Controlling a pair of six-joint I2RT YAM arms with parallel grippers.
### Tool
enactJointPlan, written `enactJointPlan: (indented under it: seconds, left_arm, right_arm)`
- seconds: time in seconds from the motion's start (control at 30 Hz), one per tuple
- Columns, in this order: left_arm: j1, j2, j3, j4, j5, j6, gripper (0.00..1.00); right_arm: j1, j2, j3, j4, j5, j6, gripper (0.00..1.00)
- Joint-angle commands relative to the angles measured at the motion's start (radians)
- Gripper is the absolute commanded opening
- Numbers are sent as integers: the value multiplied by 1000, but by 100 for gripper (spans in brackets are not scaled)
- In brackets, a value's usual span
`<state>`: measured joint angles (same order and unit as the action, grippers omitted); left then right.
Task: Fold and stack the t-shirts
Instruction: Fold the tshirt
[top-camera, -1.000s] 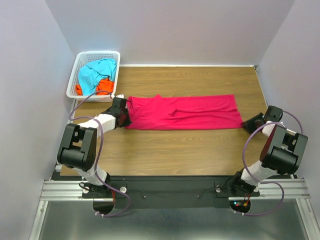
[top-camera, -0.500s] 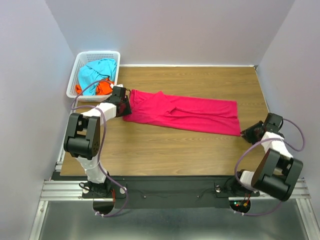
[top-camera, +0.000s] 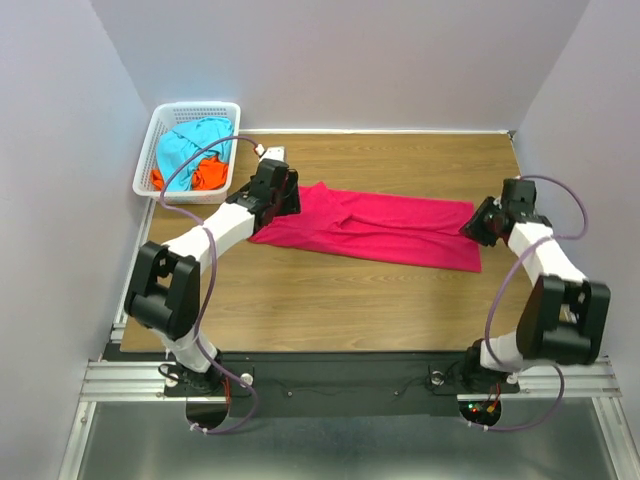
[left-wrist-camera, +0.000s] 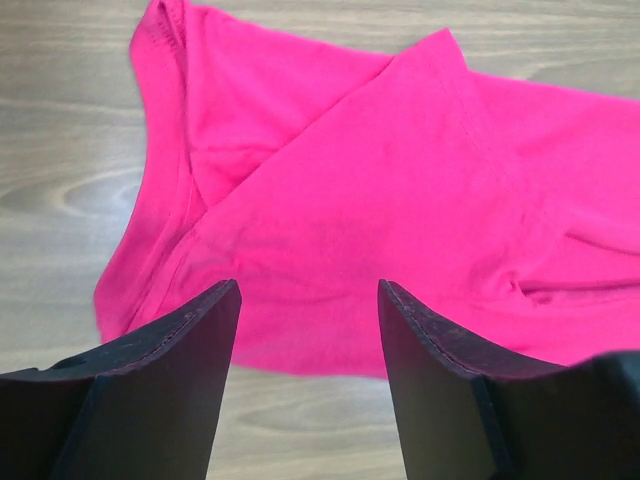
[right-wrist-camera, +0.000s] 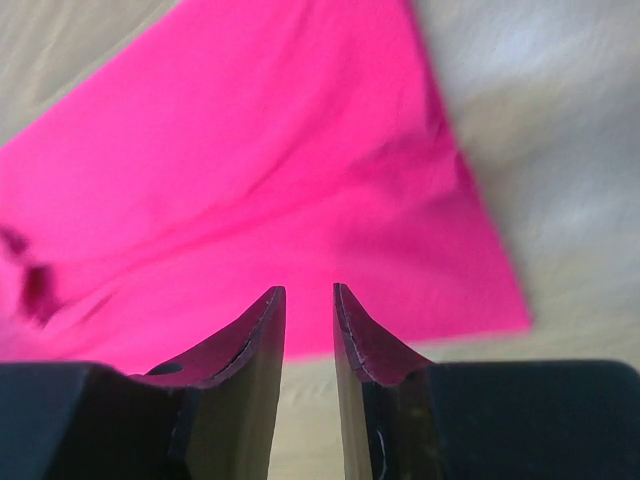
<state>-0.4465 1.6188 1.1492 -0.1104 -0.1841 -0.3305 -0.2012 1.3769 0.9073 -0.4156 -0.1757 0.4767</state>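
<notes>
The crimson-pink t-shirt (top-camera: 370, 228) lies flat on the wooden table (top-camera: 350, 300), folded into a long strip that slants a little, its right end nearer. My left gripper (top-camera: 288, 200) hovers over the shirt's left end. In the left wrist view the left gripper (left-wrist-camera: 308, 290) is open wide, with only the pink cloth (left-wrist-camera: 330, 190) below. My right gripper (top-camera: 474, 225) is at the strip's right end. In the right wrist view the right gripper (right-wrist-camera: 308, 290) shows a narrow empty gap, with the shirt (right-wrist-camera: 250, 190) just beyond its tips. The turquoise t-shirt (top-camera: 188, 148) and the orange t-shirt (top-camera: 207, 176) lie crumpled in the basket.
The white lattice basket (top-camera: 160, 125) stands at the table's back left corner, against the left wall. Bare wood runs between the pink shirt and the near edge, and behind the shirt up to the back wall.
My left gripper has let go of the shirt's left end, opened and moved right and back over it. My right arm rose a little at the shirt's right end. The strip now slants.
</notes>
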Motion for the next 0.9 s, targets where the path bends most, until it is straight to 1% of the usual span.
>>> enactJointPlan:
  seconds: [0.0, 0.07, 0.1, 0.2, 0.23, 0.3, 0.37, 0.47, 0.6, 0.77, 0.87]
  left_arm:
    - [9, 64, 53, 14, -14, -2, 68]
    - [9, 122, 73, 20, -8, 4, 68]
    - [11, 144, 92, 12, 1, 7, 68]
    - [9, 222, 171, 3, 20, 2, 68]
    - [11, 237, 184, -3, 21, 1, 68]
    - [9, 272, 201, -3, 34, -2, 68]
    - [9, 303, 218, -11, 51, -5, 68]
    - [9, 340, 230, -12, 64, -8, 67]
    - [9, 403, 274, -21, 77, 7, 68]
    - [9, 484, 334, -51, 80, 24, 68]
    - [9, 509, 357, -54, 80, 36, 68]
  right_arm:
    - [44, 153, 140, 31, -45, -69, 31]
    - [86, 209, 172, 28, -4, -82, 31]
    - [127, 258, 188, 20, 5, -96, 31]
    - [196, 313, 219, -18, 42, -113, 32]
    - [198, 315, 219, -31, 53, -118, 32]
    - [268, 306, 202, -61, 90, -131, 32]
    - [302, 277, 170, -83, 135, -142, 32]
    - [356, 252, 121, -106, 162, -144, 32]
    - [376, 243, 46, -104, 170, -127, 32]
    - [417, 255, -7, -81, 165, -96, 32]
    - [482, 260, -27, -86, 134, -70, 32]
